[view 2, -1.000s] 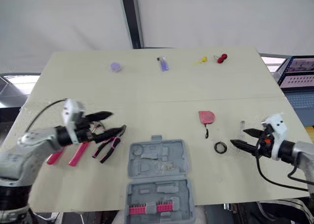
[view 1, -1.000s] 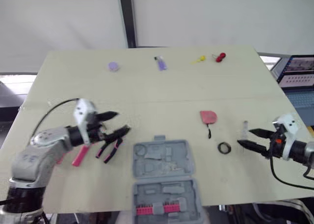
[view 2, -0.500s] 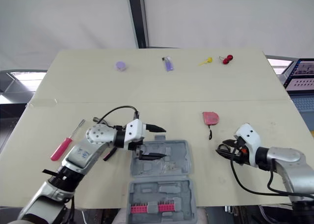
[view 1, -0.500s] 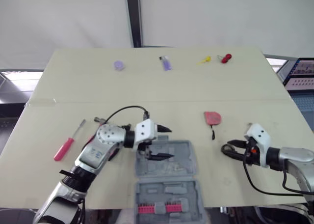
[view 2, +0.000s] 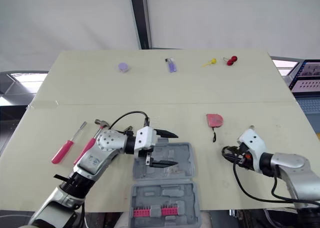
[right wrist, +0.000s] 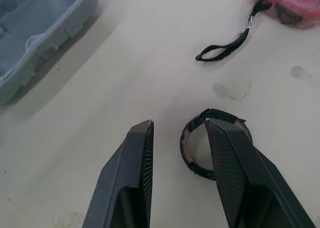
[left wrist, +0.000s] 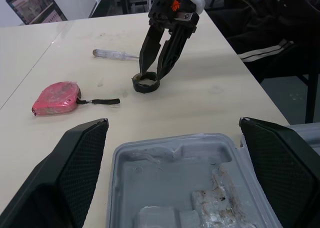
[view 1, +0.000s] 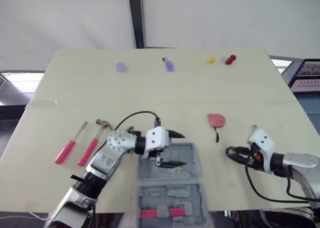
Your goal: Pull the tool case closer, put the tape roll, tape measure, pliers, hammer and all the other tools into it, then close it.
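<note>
The grey tool case (view 1: 170, 198) lies open near the front edge. My left gripper (view 1: 183, 149) hovers over its far half, open and holding nothing. The black tape roll (left wrist: 145, 87) lies flat on the table to the right of the case. My right gripper (right wrist: 177, 122) is down at the tape roll (right wrist: 192, 155), fingers partly apart: one stands over the ring, the other outside it with a gap to the rim. The pink tape measure (view 1: 215, 120) lies behind the roll. A pink-handled hammer (view 1: 92, 144) and screwdriver (view 1: 67, 147) lie to the left.
A clear-handled screwdriver (left wrist: 112, 54) lies just beyond the tape roll. Small purple items (view 1: 120, 66) (view 1: 169, 64), a yellow piece (view 1: 209, 61) and a red one (view 1: 229, 59) sit along the table's far edge. A screen (view 1: 305, 70) stands off the right side.
The camera has shifted. My left gripper left the tools at the left and now hangs open over the case. My right gripper moved in onto the tape roll and narrowed its fingers.
</note>
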Robot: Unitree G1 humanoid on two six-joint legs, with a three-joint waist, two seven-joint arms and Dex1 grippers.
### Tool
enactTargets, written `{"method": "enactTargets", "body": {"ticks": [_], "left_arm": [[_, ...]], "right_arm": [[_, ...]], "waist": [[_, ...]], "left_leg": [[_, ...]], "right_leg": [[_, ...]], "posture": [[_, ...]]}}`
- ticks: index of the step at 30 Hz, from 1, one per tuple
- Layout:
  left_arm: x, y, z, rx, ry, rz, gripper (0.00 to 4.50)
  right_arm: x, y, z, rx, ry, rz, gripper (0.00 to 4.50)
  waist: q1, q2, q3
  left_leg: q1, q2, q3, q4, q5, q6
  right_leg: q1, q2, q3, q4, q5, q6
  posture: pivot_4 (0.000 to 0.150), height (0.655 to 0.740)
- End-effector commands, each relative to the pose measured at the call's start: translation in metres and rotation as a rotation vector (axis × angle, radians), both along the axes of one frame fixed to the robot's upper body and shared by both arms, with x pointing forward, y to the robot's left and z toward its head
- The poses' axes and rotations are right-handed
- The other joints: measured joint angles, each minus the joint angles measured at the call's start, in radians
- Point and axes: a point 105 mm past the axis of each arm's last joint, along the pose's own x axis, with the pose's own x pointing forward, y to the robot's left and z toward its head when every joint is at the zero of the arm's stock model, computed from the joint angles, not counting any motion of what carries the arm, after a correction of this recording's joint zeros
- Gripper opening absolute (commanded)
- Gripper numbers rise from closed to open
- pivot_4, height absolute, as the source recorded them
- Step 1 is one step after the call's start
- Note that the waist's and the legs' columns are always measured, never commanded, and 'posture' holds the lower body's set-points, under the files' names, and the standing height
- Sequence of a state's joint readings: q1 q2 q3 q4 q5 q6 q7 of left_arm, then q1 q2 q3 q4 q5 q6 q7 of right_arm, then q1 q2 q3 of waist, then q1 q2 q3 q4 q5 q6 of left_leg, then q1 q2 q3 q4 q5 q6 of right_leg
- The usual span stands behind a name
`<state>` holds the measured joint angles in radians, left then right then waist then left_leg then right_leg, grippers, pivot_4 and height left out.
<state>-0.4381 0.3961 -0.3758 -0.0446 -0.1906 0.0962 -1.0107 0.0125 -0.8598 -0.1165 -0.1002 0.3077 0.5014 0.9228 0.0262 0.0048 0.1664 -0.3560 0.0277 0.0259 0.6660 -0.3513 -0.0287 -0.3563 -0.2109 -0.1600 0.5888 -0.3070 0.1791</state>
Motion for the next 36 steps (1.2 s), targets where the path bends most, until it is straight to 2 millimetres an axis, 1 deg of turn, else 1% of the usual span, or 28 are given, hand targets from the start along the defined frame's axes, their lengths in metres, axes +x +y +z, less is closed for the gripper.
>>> {"method": "enactTargets", "body": {"ticks": [1, 23, 29, 32, 34, 36], "left_arm": [[-0.0079, -0.0031, 0.0056, 0.002, -0.059, -0.05, 4.5], [-0.0055, -0.0071, 0.0073, -0.009, -0.078, -0.05, 4.5], [-0.0054, -0.0078, 0.0079, -0.008, -0.076, -0.046, 4.5], [-0.0058, -0.0082, 0.0078, -0.007, -0.073, -0.046, 4.5], [-0.0059, -0.0086, 0.0076, -0.007, -0.071, -0.047, 4.5], [-0.0059, -0.0091, 0.0073, -0.006, -0.07, -0.048, 4.5]], "right_arm": [[0.0017, -0.0036, -0.0021, -0.027, -0.016, -0.014, 1.76], [0.0055, 0.0001, -0.0081, -0.024, -0.015, -0.024, 1.76], [0.0079, 0.0014, -0.0068, -0.024, -0.028, -0.026, 1.76], [0.0077, 0.0017, -0.0061, -0.024, -0.032, -0.026, 0.94], [0.0073, 0.0013, -0.0062, -0.026, -0.032, -0.027, 0.06], [0.0069, 0.0004, -0.007, -0.028, -0.03, -0.029, 0.06]], "waist": [[0.0, 0.0, 0.0], [0.0, 0.0, 0.0], [0.0, 0.0, 0.0], [0.0, 0.0, 0.0], [0.0, 0.0, 0.0], [0.0, 0.0, 0.0]], "left_leg": [[0.0, 0.0, 0.0, 0.0, 0.0, 0.0], [0.0, 0.0, 0.0, 0.0, 0.0, 0.0], [0.0, 0.0, 0.0, 0.0, 0.0, 0.0], [0.0, 0.0, 0.0, 0.0, 0.0, 0.0], [0.0, 0.0, 0.0, 0.0, 0.0, 0.0], [0.0, 0.0, 0.0, 0.0, 0.0, 0.0]], "right_leg": [[0.0, 0.0, 0.0, 0.0, 0.0, 0.0], [0.0, 0.0, 0.0, 0.0, 0.0, 0.0], [0.0, 0.0, 0.0, 0.0, 0.0, 0.0], [0.0, 0.0, 0.0, 0.0, 0.0, 0.0], [0.0, 0.0, 0.0, 0.0, 0.0, 0.0], [0.0, 0.0, 0.0, 0.0, 0.0, 0.0]], "posture": [[0.15, 0.74], [0.15, 0.74], [0.15, 0.74], [0.15, 0.74], [0.15, 0.74], [0.15, 0.74]]}}
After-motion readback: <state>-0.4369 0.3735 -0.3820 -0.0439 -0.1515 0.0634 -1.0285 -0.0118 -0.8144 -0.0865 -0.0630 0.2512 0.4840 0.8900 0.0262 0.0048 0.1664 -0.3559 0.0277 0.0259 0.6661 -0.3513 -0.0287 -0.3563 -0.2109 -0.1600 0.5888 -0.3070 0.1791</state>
